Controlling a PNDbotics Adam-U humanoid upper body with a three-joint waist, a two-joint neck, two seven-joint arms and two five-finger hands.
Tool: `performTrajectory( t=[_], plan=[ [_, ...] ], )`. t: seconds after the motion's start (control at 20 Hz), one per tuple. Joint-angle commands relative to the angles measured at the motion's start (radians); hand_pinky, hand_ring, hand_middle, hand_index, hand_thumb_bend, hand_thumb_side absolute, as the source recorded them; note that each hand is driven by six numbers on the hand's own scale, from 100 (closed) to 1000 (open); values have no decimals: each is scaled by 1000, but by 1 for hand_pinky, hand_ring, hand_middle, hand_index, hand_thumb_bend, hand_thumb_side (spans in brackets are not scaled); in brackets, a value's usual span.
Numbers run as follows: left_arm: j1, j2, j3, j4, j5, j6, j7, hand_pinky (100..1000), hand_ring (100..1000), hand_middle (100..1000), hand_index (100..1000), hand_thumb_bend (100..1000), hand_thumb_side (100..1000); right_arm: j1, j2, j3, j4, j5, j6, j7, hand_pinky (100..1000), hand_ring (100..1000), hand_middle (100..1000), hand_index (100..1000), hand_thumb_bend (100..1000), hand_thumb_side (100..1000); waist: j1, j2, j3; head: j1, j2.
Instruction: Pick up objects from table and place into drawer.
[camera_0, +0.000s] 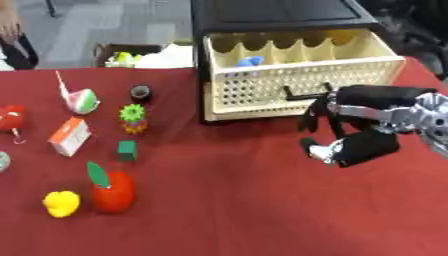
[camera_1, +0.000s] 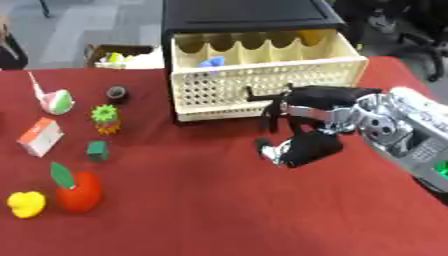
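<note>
Right hand (camera_0: 350, 127) comes in from the right, sits just in front of the open cream perforated plastic drawer (camera_0: 297, 85), right by its black handle (camera_0: 306, 94). Fingers (camera_0: 313, 115) hang down, relaxed and spread, holding nothing; thumb (camera_0: 325, 150) below, tip well above the red tablecloth (camera_0: 254, 210). Whether any finger touches the handle: can't tell. Left hand shows in neither view.

The drawer is pulled out of a black cabinet (camera_0: 280, 15) and split by scalloped dividers. One small blue object (camera_0: 250, 61) lies in a left compartment, shape unclear.

Items on the table, all left of the drawer and well apart from the hand:
- small dark round object (camera_0: 140, 92), near the drawer's left corner
- green spiky toy on an orange base (camera_0: 133, 118), just below it
- small green cube (camera_0: 127, 149)
- orange-and-white carton (camera_0: 70, 137)
- pink-and-green rounded toy with a white stick (camera_0: 80, 100)
- red toy apple with a green leaf (camera_0: 112, 194)
- yellow rounded toy (camera_0: 61, 203), just beside the apple
- red object (camera_0: 10, 118) at the left edge, cut off
</note>
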Motion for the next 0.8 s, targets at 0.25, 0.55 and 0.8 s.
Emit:
performTrajectory(
  t=[0.25, 0.55, 0.8],
  plan=[
    [-3, 6, 8, -17, 5, 0, 5, 474, 585, 596, 770, 100, 819, -19, -12, -15, -5, 12, 41, -6, 130, 457, 659, 830, 100, 720, 1, -11, 4, -6, -21],
    [0, 3, 8, -17, 7, 0, 5, 472, 584, 596, 769, 100, 821, -31, -6, -19, -5, 38, 73, -5, 127, 455, 665, 830, 100, 728, 0, -9, 8, -5, -26],
    [3, 0, 9, -17, 7, 0, 4, 469, 583, 594, 766, 100, 822, -33, -2, -27, -5, 71, 111, 5, 128, 456, 670, 831, 100, 731, -2, -5, 12, -4, -33]
  ],
)
